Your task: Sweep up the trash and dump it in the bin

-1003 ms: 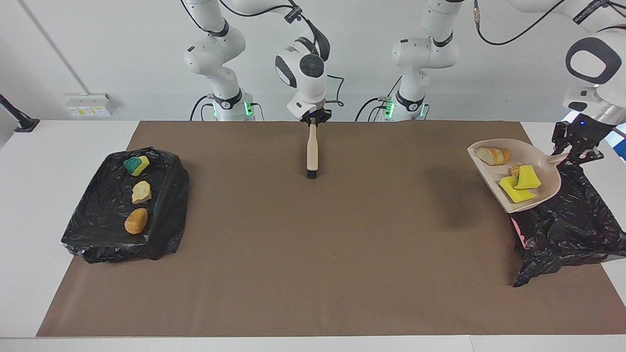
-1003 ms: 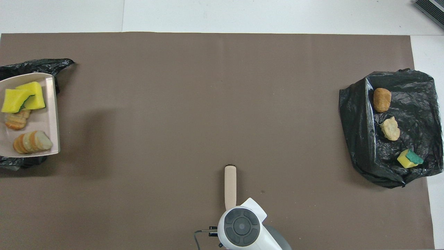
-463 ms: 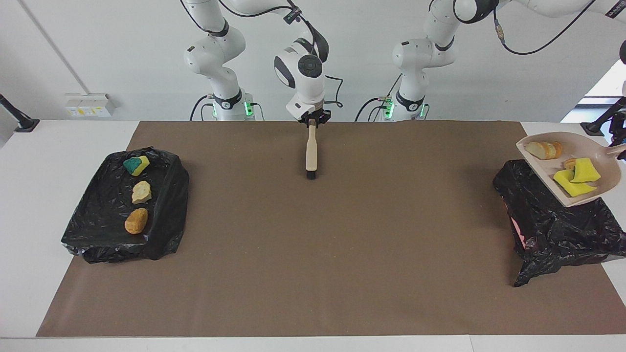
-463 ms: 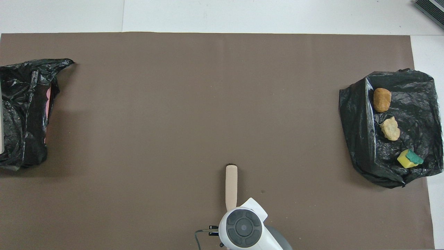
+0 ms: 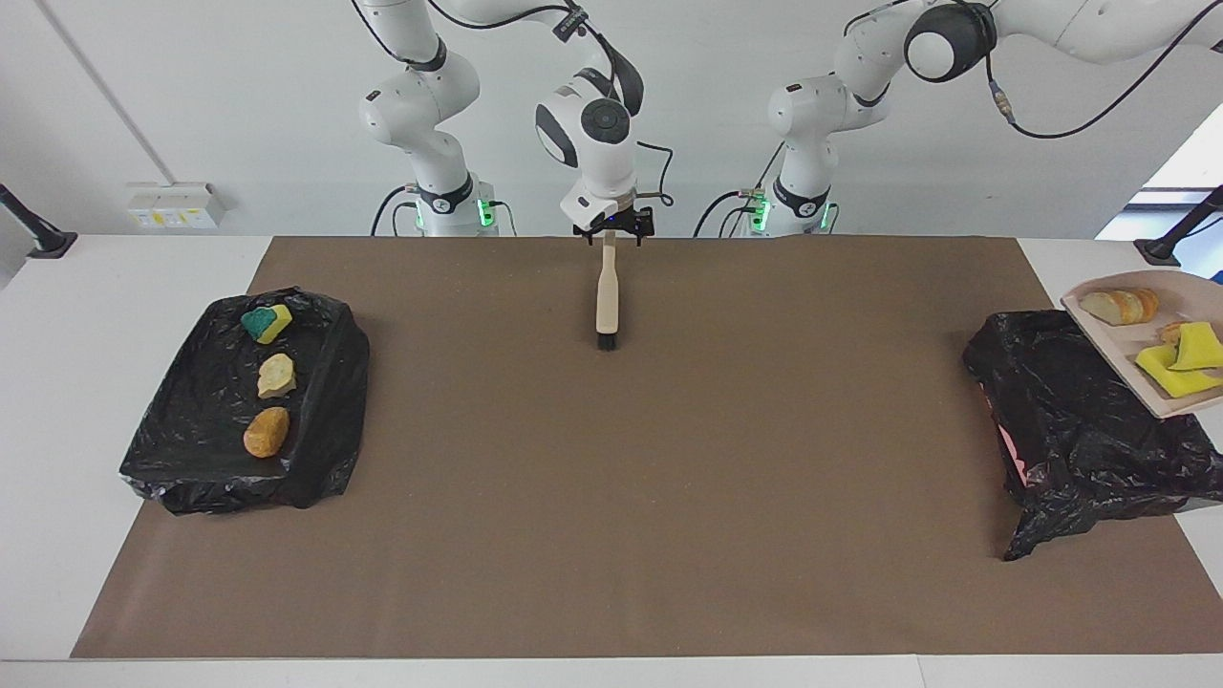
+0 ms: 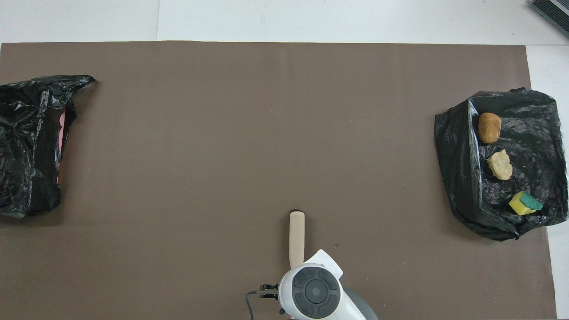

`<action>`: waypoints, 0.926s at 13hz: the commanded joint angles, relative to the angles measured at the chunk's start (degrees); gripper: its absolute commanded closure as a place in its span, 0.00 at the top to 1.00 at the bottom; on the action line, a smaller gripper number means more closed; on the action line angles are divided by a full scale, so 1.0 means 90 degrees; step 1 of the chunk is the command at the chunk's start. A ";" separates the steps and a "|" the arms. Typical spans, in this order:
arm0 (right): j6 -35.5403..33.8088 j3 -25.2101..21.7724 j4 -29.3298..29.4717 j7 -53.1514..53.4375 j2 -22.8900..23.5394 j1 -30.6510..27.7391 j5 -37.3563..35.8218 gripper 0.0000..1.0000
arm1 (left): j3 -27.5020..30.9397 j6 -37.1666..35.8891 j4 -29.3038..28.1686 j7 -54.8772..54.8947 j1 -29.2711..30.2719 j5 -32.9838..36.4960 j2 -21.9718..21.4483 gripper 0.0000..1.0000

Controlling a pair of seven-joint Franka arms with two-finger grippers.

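Observation:
The beige dustpan [image 5: 1142,377] hangs in the air at the left arm's end, cut off by the edge of the facing view. It carries bread slices [image 5: 1120,306] and yellow sponge pieces [image 5: 1180,361]. It is outward of the black-bagged bin [image 5: 1080,420] [image 6: 26,146]. The left gripper is out of view. My right gripper [image 5: 610,234] is opening at the handle of the beige brush [image 5: 606,296] [image 6: 297,235], whose black bristles point down at the mat. Three scraps lie in a black-bagged tray [image 5: 191,459] [image 6: 533,115]: a green-backed sponge [image 5: 267,323], a pale chunk [image 5: 276,376] and an orange-brown chunk [image 5: 267,432].
A brown mat [image 5: 611,497] covers the table between the tray and the bin. A pink patch shows at the bin's side [image 5: 1008,444]. The right arm's hand [image 6: 315,291] covers the brush handle's end in the overhead view.
The dustpan with its scraps moved from over the bin outward toward the left arm's end and left the overhead view. The right wrist turned a little. The brush barely moved.

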 commanded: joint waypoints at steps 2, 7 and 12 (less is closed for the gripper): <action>0.0050 -0.0036 0.0366 -0.0103 -0.0095 -0.0626 -0.0360 1.00 | -0.0066 0.0712 -0.0109 0.0015 -0.0204 0.0806 0.0060 0.00; -0.0047 -0.0026 0.1050 -0.0590 -0.0007 -0.2178 -0.1718 1.00 | -0.0066 0.1347 -0.1105 -0.0578 -0.0654 0.2259 -0.0368 0.00; -0.1518 -0.0007 0.2619 -0.2424 -0.0017 -0.3672 -0.2160 1.00 | -0.0153 0.1583 -0.1565 -0.1955 -0.0879 0.3703 -0.0652 0.00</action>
